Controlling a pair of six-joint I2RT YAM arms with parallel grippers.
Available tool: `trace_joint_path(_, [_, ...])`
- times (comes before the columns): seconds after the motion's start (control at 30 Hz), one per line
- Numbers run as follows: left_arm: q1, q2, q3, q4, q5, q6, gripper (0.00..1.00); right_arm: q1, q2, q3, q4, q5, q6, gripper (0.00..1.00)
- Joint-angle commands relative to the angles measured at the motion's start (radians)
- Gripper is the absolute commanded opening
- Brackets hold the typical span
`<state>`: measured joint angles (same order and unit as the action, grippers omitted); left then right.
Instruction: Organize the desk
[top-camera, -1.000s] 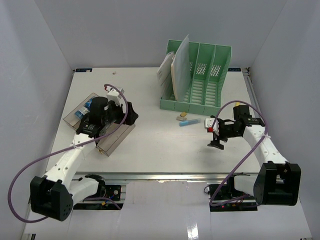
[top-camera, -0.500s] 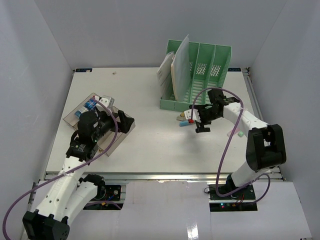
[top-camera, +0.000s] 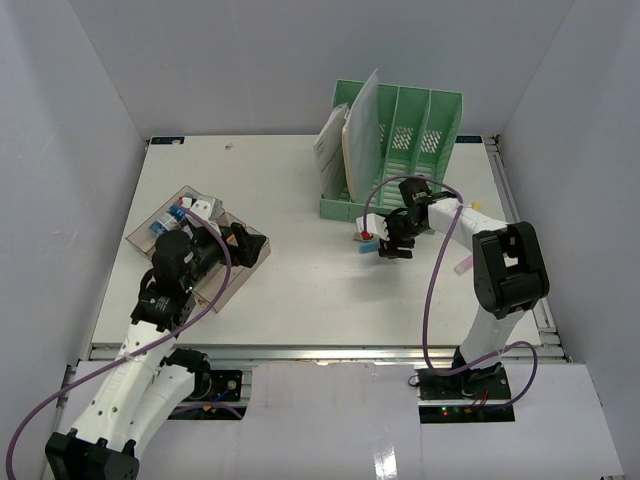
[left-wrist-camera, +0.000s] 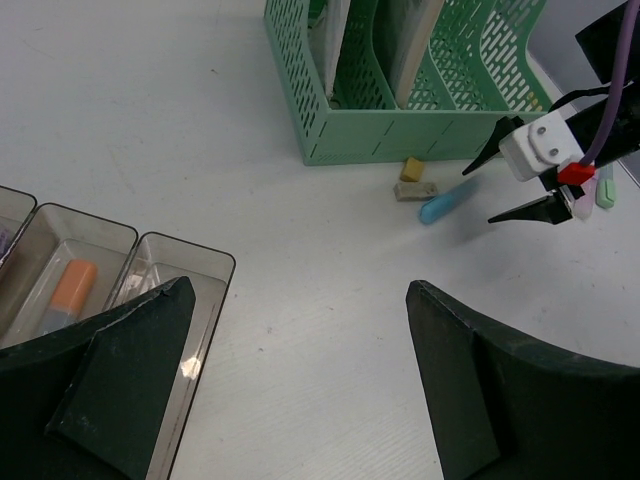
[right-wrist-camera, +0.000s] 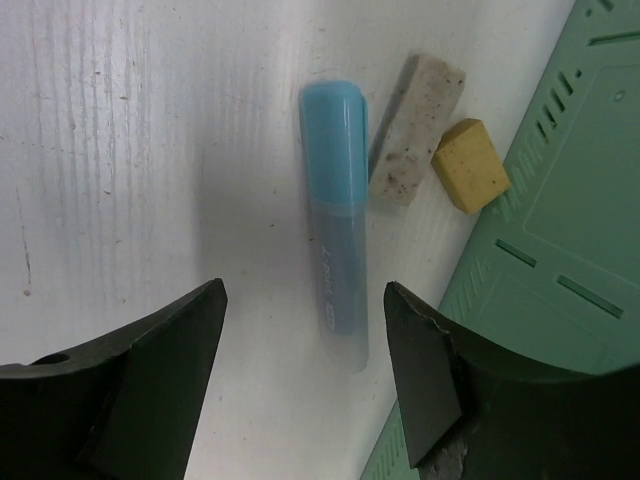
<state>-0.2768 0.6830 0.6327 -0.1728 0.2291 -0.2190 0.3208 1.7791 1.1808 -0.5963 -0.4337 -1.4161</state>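
The desk (top-camera: 290, 290) is a white tabletop. A blue marker (right-wrist-camera: 335, 230) lies on it in front of the green file rack (top-camera: 395, 150), beside a grey eraser (right-wrist-camera: 415, 130) and a yellow eraser (right-wrist-camera: 470, 165). My right gripper (right-wrist-camera: 302, 290) hangs low over the marker, open, one finger on each side of it and neither touching it. In the top view the right gripper (top-camera: 385, 240) hides most of the marker. My left gripper (left-wrist-camera: 300, 330) is wide open and holds nothing, above the right end of the clear compartment tray (left-wrist-camera: 170, 270).
The clear tray (top-camera: 200, 255) at the left holds small items, among them an orange one (left-wrist-camera: 68, 290). Papers stand in the rack's left slots (top-camera: 350, 135). A pale pen (top-camera: 463, 266) lies on the right by the right arm. A metal rail (top-camera: 320, 352) runs along the near edge.
My right arm swung left from mid-desk to the marker by the rack, and its jaws narrowed somewhat. My left gripper rose a little above the tray.
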Motion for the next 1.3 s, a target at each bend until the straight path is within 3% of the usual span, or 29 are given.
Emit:
trace_joint_path(0.0, [0.003,0.009,0.000,0.028,0.029,-0.019,0.98,0.034,0.016,-0.023,0.051,0.060,0.029,0.70])
trace_joint_path(0.33, [0.002,0.015,-0.018,0.069,0.133,-0.038,0.98,0.044,0.010,-0.091,0.059,0.047,0.037,0.42])
trace_joint_path(0.53, [0.004,0.051,-0.063,0.165,0.381,-0.131,0.98,0.044,-0.048,-0.173,0.060,0.028,0.054,0.28])
trace_joint_path(0.7, [-0.003,0.091,-0.204,0.506,0.479,-0.504,0.98,0.044,-0.105,-0.213,0.090,-0.012,0.189,0.18])
trace_joint_path(0.87, [-0.095,0.186,-0.299,0.782,0.366,-0.733,0.98,0.044,-0.204,-0.224,0.101,-0.152,0.402,0.13])
trace_joint_path(1.03, [-0.292,0.378,-0.199,0.827,0.164,-0.737,0.98,0.042,-0.268,-0.197,0.049,-0.321,0.539,0.08])
trace_joint_path(1.27, [-0.421,0.637,-0.055,0.884,0.010,-0.815,0.95,0.022,-0.320,-0.187,0.053,-0.486,0.695,0.08])
